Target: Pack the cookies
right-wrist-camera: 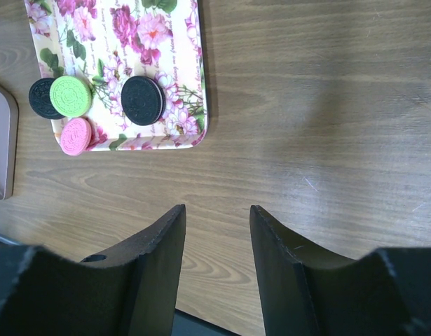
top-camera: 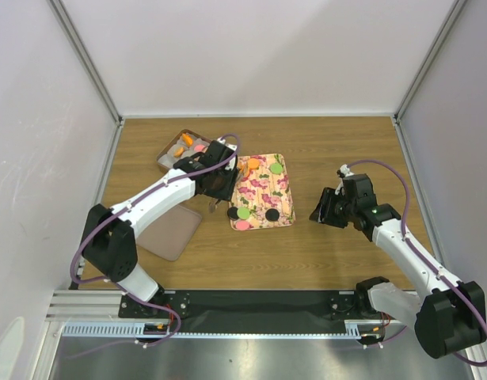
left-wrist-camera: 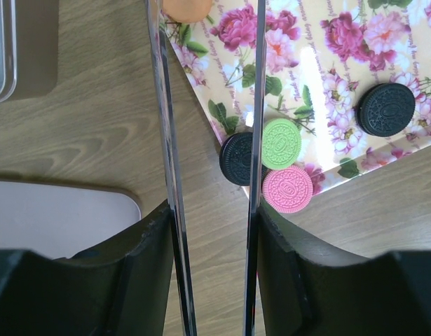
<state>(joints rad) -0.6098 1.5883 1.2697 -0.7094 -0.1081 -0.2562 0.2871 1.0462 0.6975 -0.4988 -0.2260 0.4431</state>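
Left wrist view: my left pincer point(left-wrist-camera: 208, 42) hangs with its two thin fingers point(left-wrist-camera: 166, 140) parted and parallel, gripping nothing, above the near-left corner of the floral tray point(left-wrist-camera: 306, 63). A black cookie point(left-wrist-camera: 235, 159) shows partly in the gap and partly behind my right-hand finger, a green cookie point(left-wrist-camera: 282, 143) overlaps it, a pink cookie point(left-wrist-camera: 288, 188) touches both at the rim, a second black cookie point(left-wrist-camera: 387, 109) sits apart to the right, and an orange cookie point(left-wrist-camera: 187, 8) lies by my fingertips. All are round, so they have no long axis, and they lie flat, faces up. Each face bears a stamped emblem I cannot read, and the tray's faint script is illegible too. My right pincer point(right-wrist-camera: 216, 210) is part open and empty over the bare table point(right-wrist-camera: 327, 105), with the cookies well off to its upper left
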